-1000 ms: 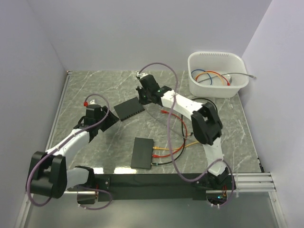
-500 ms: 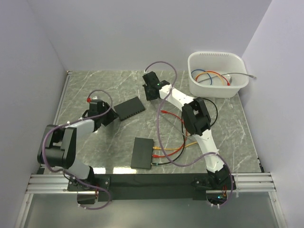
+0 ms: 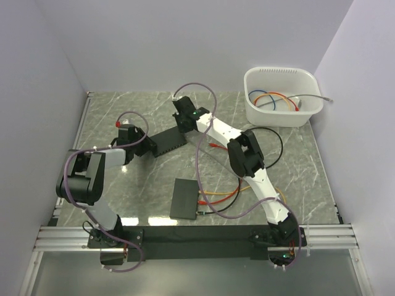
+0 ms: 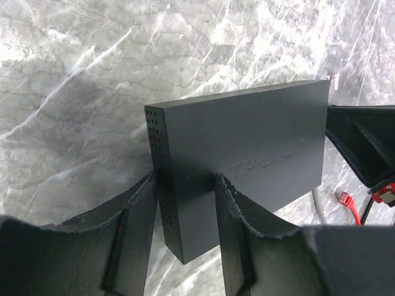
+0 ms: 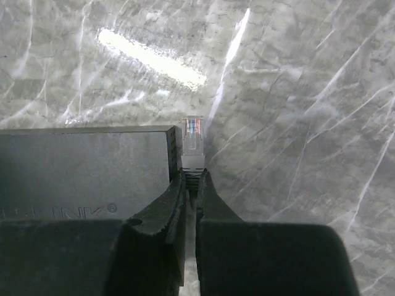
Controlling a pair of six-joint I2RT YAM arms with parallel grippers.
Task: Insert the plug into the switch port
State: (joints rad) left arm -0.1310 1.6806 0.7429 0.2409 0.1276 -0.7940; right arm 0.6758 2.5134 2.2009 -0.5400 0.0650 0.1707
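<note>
While left fingers (image 4: 131,237) clamp the switch (image 4: 247,145), right fingers (image 5: 162,216) pinched on plug (image 5: 192,140)

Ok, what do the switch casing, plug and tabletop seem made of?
The switch casing looks matte black, plastic or painted metal: moulded logo, vent holes. The plug is clear glossy plastic, coloured wires showing through. The tabletop looks like grey veined marble, glossy with glare; possibly laminate.

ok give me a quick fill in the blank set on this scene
The left hand is shut on the switch, whose casing is ___.
The right hand pinches a clear ___.
The white tub holds loose ___.
Missing words: black; plug; cables
</note>
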